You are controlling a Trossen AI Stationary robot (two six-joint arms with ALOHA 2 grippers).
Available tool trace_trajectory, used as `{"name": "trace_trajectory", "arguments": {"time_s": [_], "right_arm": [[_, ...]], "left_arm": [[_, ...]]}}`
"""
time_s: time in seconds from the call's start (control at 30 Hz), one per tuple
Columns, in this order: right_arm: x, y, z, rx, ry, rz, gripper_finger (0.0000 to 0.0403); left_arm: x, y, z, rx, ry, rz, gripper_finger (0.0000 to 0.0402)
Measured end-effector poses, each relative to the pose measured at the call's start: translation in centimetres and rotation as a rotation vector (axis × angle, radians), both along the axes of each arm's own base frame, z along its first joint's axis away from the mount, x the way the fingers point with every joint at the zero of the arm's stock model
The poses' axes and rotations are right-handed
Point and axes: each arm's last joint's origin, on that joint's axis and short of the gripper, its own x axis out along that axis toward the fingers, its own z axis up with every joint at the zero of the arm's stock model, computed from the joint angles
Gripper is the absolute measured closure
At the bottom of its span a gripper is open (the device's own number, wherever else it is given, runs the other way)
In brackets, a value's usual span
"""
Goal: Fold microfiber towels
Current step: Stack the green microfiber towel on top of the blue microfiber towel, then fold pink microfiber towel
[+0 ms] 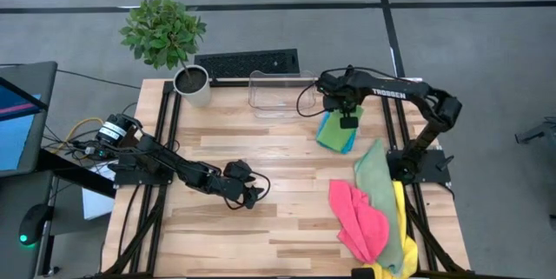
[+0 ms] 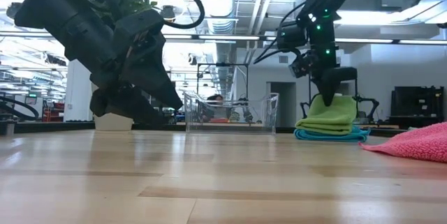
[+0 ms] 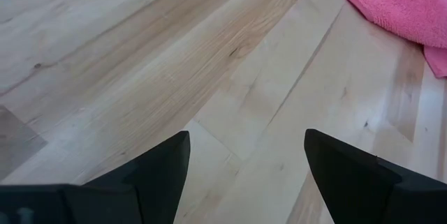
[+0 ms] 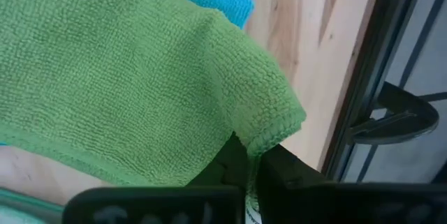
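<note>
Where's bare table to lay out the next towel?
Free: the wood in front of the left claw, across to the pink towel. Crowded: the right edge, with sage towel and yellow towel, and the green towel stack under the right claw.

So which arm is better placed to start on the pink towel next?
Probably the left. The left gripper hangs open over bare wood with the pink towel just ahead of it, while the right gripper is shut on the bright green towel atop the blue towel.
</note>
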Motion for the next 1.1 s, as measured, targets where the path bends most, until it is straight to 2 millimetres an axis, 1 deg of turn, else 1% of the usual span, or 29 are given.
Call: {"name": "trace_trajectory", "arguments": {"time_s": [0.27,0.53,0.63,0.7,0.73,0.8,0.87,0.93,1.0,1.1], "right_arm": [[0.6,-0.4,0.1,-0.041,-0.063,0.000,0.0296],[0.6,-0.3,0.1,-0.039,-0.068,-0.030,0.0193],[0.7,-0.3,0.3,-0.044,-0.101,-0.115,0.0165],[0.6,0.1,1.1,0.014,-0.155,-0.177,0.0159],[0.4,0.4,1.9,0.059,-0.198,-0.212,0.0159],[0.0,1.5,3.8,0.147,-0.306,-0.304,0.0161],[-1.1,3.4,5.2,0.255,-0.341,-0.410,0.0165],[-2.5,6.1,6.2,0.334,-0.302,-0.491,0.0170],[-3.8,9.2,6.8,0.343,-0.270,-0.515,0.0176],[-5.6,13.8,6.4,0.321,-0.250,-0.508,0.0185]], "left_arm": [[0.0,0.0,0.0,0.001,0.002,0.000,0.0127],[0.0,0.0,0.0,0.002,0.002,0.000,0.0127],[0.0,0.0,0.0,0.001,0.002,0.000,0.0127],[0.0,0.0,0.0,-0.002,0.001,0.003,0.0127],[0.0,0.0,0.0,-0.005,-0.001,0.004,0.0127],[0.1,0.0,0.1,-0.013,-0.010,-0.002,0.0127],[0.2,-0.1,0.3,-0.018,-0.032,-0.018,0.0127],[0.5,-0.2,0.6,-0.014,-0.069,-0.034,0.0127],[0.8,-0.3,1.0,-0.002,-0.113,-0.057,0.0127],[1.2,-0.4,1.5,0.023,-0.172,-0.100,0.0127]]}}
